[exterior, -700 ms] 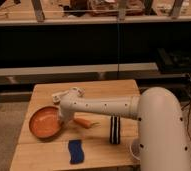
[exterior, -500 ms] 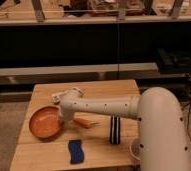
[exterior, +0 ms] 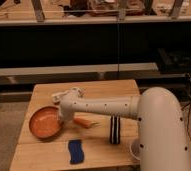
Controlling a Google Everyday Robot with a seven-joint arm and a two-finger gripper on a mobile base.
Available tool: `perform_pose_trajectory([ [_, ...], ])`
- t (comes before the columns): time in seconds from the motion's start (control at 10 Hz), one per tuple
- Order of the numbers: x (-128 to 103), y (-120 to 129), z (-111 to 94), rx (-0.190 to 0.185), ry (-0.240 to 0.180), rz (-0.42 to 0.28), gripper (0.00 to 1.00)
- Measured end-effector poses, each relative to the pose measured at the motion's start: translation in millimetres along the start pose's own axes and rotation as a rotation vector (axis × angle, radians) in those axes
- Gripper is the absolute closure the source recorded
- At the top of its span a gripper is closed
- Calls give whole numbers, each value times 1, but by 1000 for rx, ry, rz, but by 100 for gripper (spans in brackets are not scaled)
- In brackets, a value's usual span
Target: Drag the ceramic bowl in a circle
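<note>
Though its grip is unclear, the gripper (exterior: 63, 119) meets the ceramic bowl (exterior: 43, 123) at its right rim.

A wooden table (exterior: 101, 90) fills the lower middle of the frame. An orange carrot (exterior: 83, 122) lies near its centre. A blue sponge (exterior: 76, 151) lies flat toward the bottom edge. A dark striped object (exterior: 115, 130) lies flat right of the carrot, and a small white bowl (exterior: 134, 150) sits at the lower right.

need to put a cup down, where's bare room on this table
Bare wood: the far side of the table, behind the arm; the near corner between ceramic bowl and blue sponge. Crowded mid-table: the gripper at the bowl's rim, beside the carrot.
</note>
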Motion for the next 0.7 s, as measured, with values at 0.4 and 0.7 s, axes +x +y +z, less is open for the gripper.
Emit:
perform_pose_trajectory([
  [0.4, 0, 0, 0, 1, -2, 0, 100],
  [0.7, 29, -14, -26, 37, -5, -23, 100],
])
